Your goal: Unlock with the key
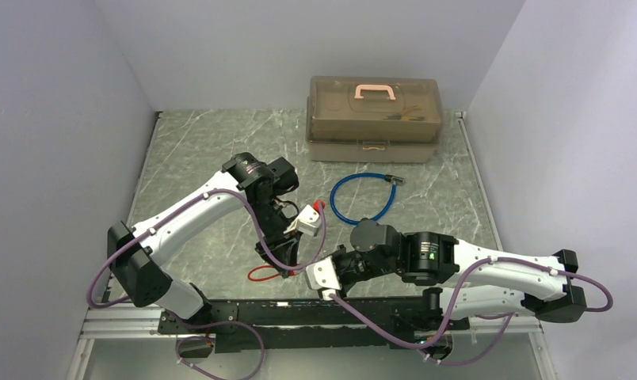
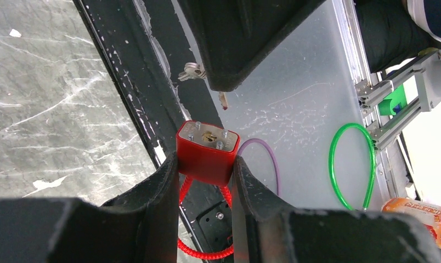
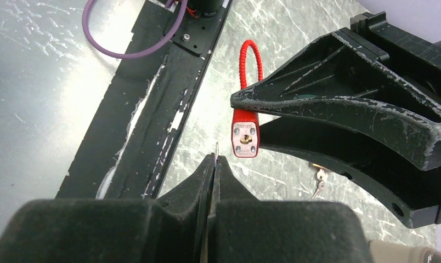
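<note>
Left gripper: clamped on the body of the red padlock, held off the marble table above the near edge, keyed face turned toward the other arm. Grip appears square and firm.

Right gripper: clenched on the key; only the blade tip shows past the fingertips.

Finding: the blade tip stands near the padlock face but apart from it, offset to one side of the keyway. Recommended: centre the tip on the slot, match the blade's roll to it, then press in straight while the left arm holds steady. With so little blade exposed, a skewed entry is likely to slip or jam. Whether the blade's roll matches the slot cannot be told.

Surroundings: tackle box and blue cable loop lie well clear. The red cable shackle hangs behind the lock. Spare keys rest on the table beneath. Nothing obstructs the approach.
</note>
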Motion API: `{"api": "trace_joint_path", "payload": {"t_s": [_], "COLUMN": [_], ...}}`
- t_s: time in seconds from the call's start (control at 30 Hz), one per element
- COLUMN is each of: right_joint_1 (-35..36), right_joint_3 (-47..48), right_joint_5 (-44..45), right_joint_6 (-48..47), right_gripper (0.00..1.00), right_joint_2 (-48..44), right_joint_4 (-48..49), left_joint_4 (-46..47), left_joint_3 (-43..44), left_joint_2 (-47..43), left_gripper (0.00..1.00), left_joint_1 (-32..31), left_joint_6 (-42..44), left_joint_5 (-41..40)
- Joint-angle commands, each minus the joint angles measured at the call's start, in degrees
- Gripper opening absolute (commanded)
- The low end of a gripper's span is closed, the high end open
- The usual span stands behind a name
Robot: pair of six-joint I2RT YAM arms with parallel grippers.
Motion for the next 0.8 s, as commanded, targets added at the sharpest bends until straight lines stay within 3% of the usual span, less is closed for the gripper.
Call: {"api": "trace_joint_path", "payload": {"t_s": [0.0, 0.43, 0.77], "right_joint_1": [0.16, 0.21, 0.08], "right_joint_3": [-0.31, -0.33, -3.58], "right_joint_5": [2.41, 5.08, 5.26], "right_joint_6": [-1.09, -2.75, 0.39], "right_gripper": [0.0, 0.0, 0.0], "right_joint_2": [-0.47, -1.18, -9.73], "right_joint_4": [1.82, 3.48, 5.03], "left_joint_4": [-1.34, -1.37, -1.34], "left_joint_3": [-0.05, 0.46, -1.16], "left_joint_2": [-2.64, -2.34, -3.88], "left_gripper": [0.0, 0.0, 0.0], "left_joint_1": [-0.65, -2.18, -1.58], "left_joint_6": [-0.25, -0.74, -0.48], "left_joint_5": [4.61, 4.12, 4.3]}}
